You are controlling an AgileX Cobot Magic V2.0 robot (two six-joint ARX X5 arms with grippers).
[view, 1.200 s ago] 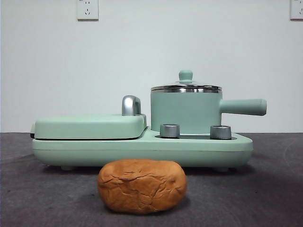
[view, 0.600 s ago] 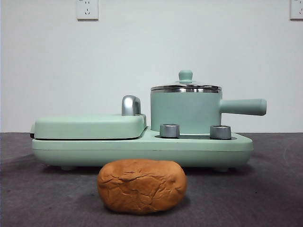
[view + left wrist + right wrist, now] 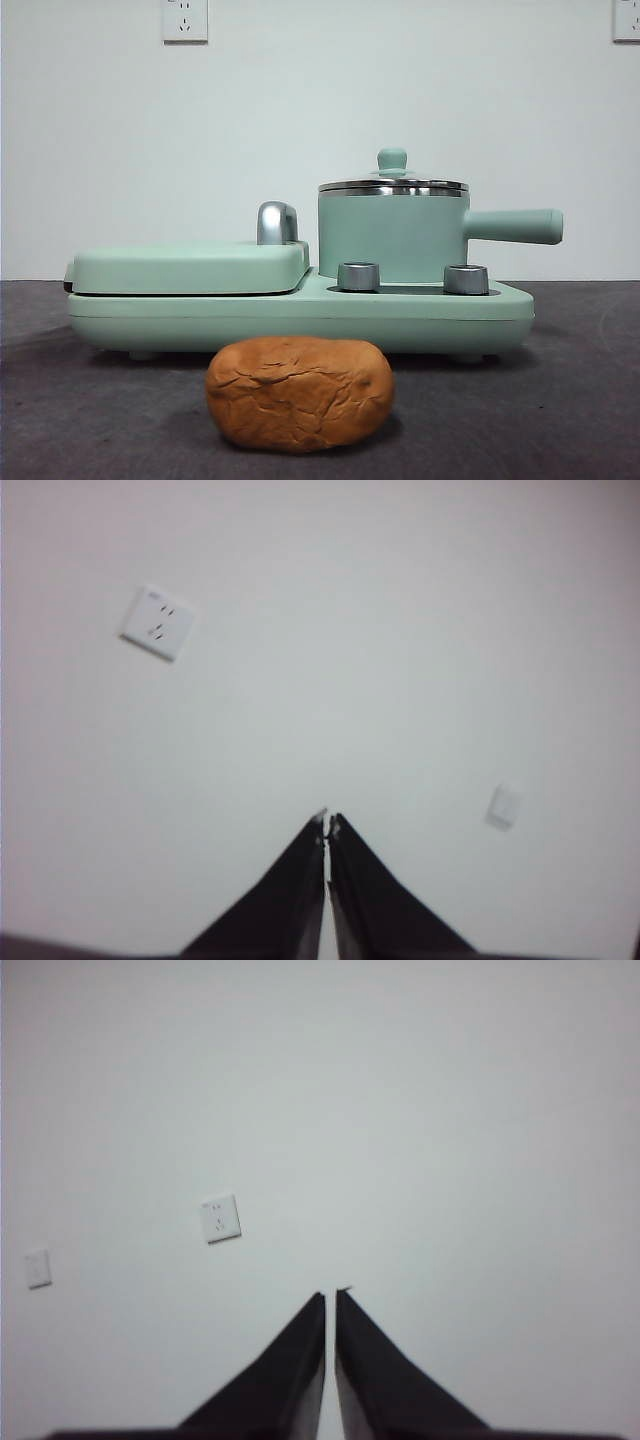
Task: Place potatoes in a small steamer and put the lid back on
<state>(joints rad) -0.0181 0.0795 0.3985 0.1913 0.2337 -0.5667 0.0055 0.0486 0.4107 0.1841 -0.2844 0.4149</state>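
Mint green cooker base (image 3: pixel 300 318) on dark grey table (image 3: pixel 90 420), flat mint hinged griddle (image 3: pixel 190 268) closed at its left, chrome latch (image 3: pixel 277 222) behind, two steel knobs (image 3: pixel 359 276) in front, white wall sockets (image 3: pixel 185 19) above.

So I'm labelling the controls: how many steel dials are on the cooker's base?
2: one dial in front of the steamer, left; the other dial under its handle. Any behind are hidden.

No readable text, label, brand, number or sign shows on any surface in these three views.
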